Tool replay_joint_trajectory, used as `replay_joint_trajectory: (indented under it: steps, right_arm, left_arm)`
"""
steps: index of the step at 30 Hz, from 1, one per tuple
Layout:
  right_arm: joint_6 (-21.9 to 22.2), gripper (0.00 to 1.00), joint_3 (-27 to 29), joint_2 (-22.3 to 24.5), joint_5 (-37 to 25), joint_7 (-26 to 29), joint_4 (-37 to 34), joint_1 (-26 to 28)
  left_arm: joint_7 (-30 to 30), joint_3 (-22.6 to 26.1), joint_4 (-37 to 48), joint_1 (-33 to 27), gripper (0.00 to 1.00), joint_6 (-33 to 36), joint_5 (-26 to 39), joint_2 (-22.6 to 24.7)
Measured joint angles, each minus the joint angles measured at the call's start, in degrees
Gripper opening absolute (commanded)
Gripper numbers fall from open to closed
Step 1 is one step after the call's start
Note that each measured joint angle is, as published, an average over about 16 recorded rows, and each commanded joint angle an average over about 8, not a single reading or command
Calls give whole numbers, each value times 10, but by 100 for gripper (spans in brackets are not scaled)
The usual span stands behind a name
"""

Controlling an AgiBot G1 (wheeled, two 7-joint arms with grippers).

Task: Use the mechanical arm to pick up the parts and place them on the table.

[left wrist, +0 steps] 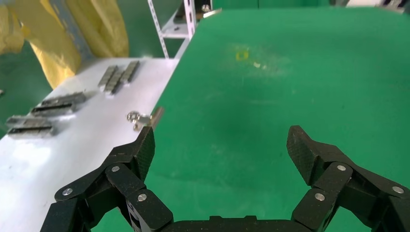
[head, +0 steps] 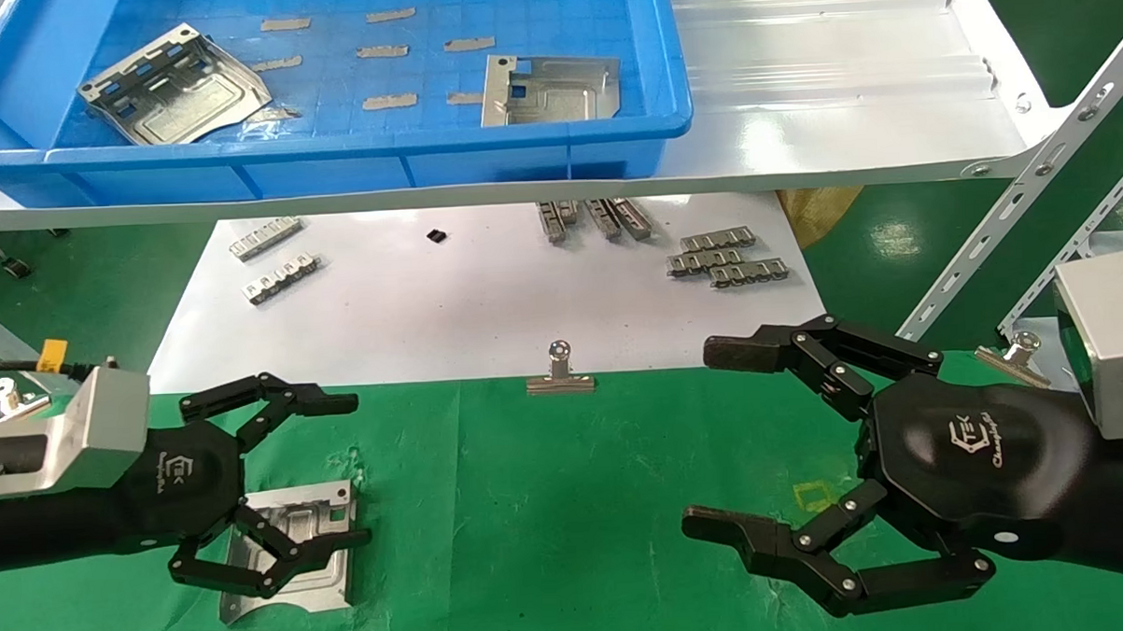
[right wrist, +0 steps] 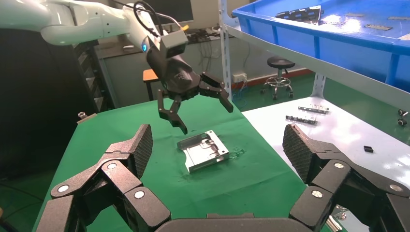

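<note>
— Where's the left gripper (head: 287,484) at?

— Lower left of the head view, hanging over the green cloth table (head: 568,502). Its black fingers (head: 326,404) are spread wide with nothing between them. From the right wrist camera you can see it (right wrist: 196,108) is up in the air, clear of the plate (right wrist: 203,150) beneath.

— So a part is on the table?

— One is. A silver stamped metal plate (head: 312,539) lies flat on the green cloth at lower left, right under that open hand; the lower fingers cross in front of it from this angle, but they aren't touching it.

— And the rest of the parts?

— Two more sit in the blue bin (head: 351,164) on the white shelf (head: 843,91) along the top of the frame. One plate (head: 175,86) is in the bin's upper left, turned at an angle; the other (head: 549,90) is near the right end, against the bin's front wall. Small grey strips are scattered on the bin floor between them.

— The right gripper?

— Lower right of the frame (head: 715,436), fingers also wide apart, empty, hovering over the cloth.

— Anything else about?

— A white sheet (head: 449,310) lies beyond the cloth with toothed metal strips (head: 728,258) in small groups, and a binder clip (head: 560,372) sits at its near edge, centre frame. Another clip (head: 1016,354) is off to the right.
</note>
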Motion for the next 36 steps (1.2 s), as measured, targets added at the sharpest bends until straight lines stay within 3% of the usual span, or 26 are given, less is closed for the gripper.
replay_joint_trajectory:
  steps: [36]
  right_arm:
    - [0, 100, 0, 0, 0, 0, 0, 0]
  left_arm:
    - [-247, -220, -298, 169, 100, -37, -65, -29]
